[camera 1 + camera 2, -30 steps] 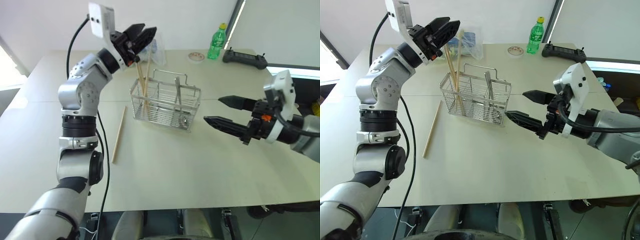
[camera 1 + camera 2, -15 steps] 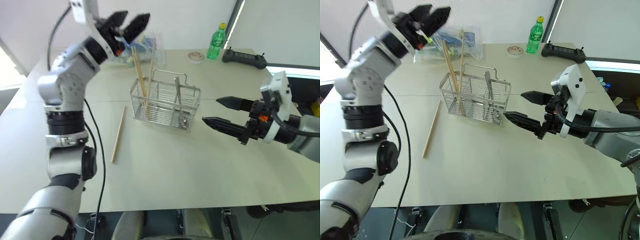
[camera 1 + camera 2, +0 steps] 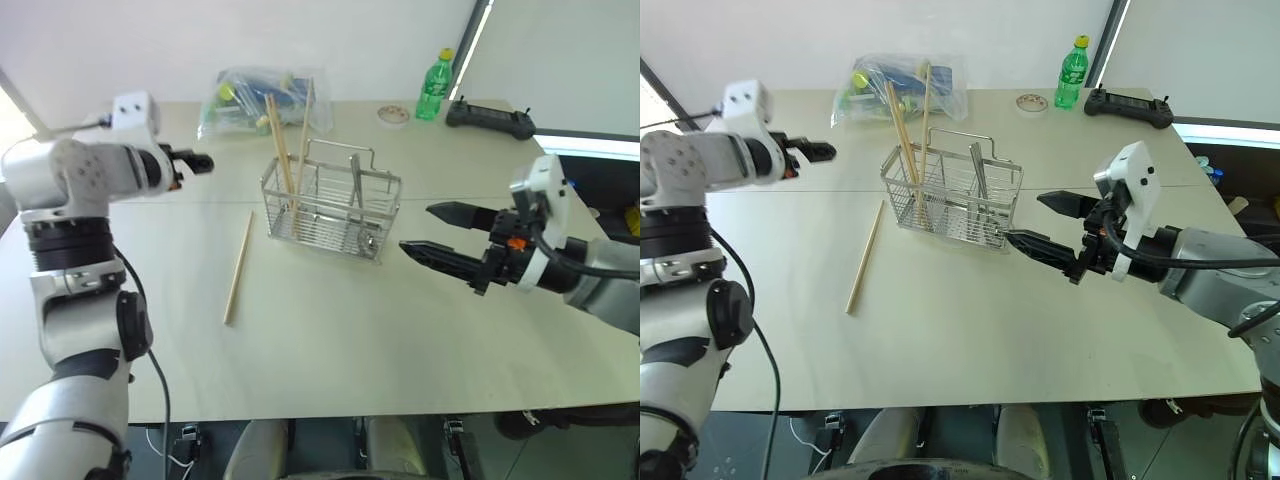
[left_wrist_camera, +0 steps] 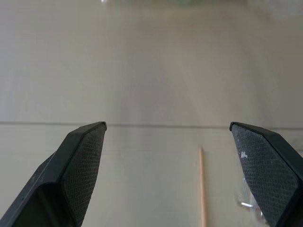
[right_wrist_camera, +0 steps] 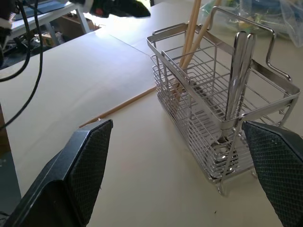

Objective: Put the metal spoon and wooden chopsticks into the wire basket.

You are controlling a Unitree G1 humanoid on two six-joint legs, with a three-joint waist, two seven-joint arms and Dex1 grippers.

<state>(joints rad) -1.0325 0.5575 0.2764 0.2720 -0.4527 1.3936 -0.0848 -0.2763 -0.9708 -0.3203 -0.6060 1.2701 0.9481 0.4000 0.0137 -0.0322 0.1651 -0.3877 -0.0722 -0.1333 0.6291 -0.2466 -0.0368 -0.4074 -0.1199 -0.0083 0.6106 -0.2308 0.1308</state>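
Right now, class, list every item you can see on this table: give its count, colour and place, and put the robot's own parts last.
Silver wire basket: one, table centre.
Light-tan wooden chopsticks in the basket: three, standing.
Loose wooden chopstick: one, flat on the table left of the basket.
Shiny metal spoons: two, upright in the basket.
Clear plastic bag: one, far side.
Green bottle: one, far edge.
Black controller: one, far right.
Left gripper: black, open.
Right gripper: black, open.
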